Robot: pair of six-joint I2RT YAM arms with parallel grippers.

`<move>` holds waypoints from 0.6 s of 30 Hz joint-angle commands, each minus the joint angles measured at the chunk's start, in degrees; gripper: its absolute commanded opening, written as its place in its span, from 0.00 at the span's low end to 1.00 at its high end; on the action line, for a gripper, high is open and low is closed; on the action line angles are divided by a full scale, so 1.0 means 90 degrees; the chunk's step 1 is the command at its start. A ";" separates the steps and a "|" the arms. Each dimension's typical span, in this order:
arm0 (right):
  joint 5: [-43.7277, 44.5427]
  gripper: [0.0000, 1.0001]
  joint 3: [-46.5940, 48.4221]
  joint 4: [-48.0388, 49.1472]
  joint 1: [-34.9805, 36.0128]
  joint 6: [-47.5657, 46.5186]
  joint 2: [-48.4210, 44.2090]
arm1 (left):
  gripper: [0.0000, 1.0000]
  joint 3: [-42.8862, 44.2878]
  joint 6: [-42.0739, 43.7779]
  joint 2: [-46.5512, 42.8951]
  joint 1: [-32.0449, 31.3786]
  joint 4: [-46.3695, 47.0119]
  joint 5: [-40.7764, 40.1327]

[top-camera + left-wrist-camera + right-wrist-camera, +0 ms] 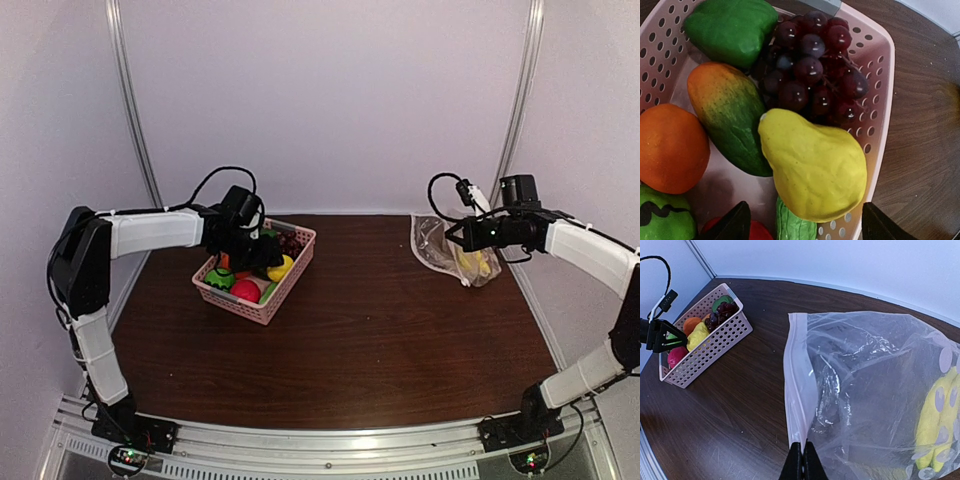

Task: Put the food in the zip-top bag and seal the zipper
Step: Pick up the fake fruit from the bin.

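Where the right gripper pinches it, jaws closed tight on the mouth edge, the zip-top bag is held up by that edge over the desk, far right side. The zipper runs as a pale strip up from the pinch. Yellow bananas sit inside the bag. Remaining food lies in the pink basket, far left: yellow pear, purple grapes, orange, green piece. Left gripper hovers over the basket, fingers spread wide either side of the pear, holding nothing.
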 commanded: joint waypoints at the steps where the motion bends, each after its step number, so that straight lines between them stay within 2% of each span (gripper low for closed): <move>1: -0.0184 0.00 -0.0165 0.0356 -0.0008 -0.0003 -0.0288 | 0.77 -0.0039 -0.0493 0.0173 0.0098 0.0719 0.0434; 5: -0.0184 0.00 -0.0275 0.0404 -0.0002 -0.0034 -0.0331 | 0.77 -0.0197 -0.0642 0.0251 0.0182 0.1157 0.0679; 13: -0.0198 0.00 -0.0330 0.0422 -0.0002 -0.0063 -0.0362 | 0.73 0.0007 -0.0711 0.0662 0.0194 0.1168 0.0849; 18: -0.0186 0.00 -0.0361 0.0402 -0.0003 -0.0100 -0.0372 | 0.57 0.0004 -0.0702 0.0627 0.0194 0.1212 0.1086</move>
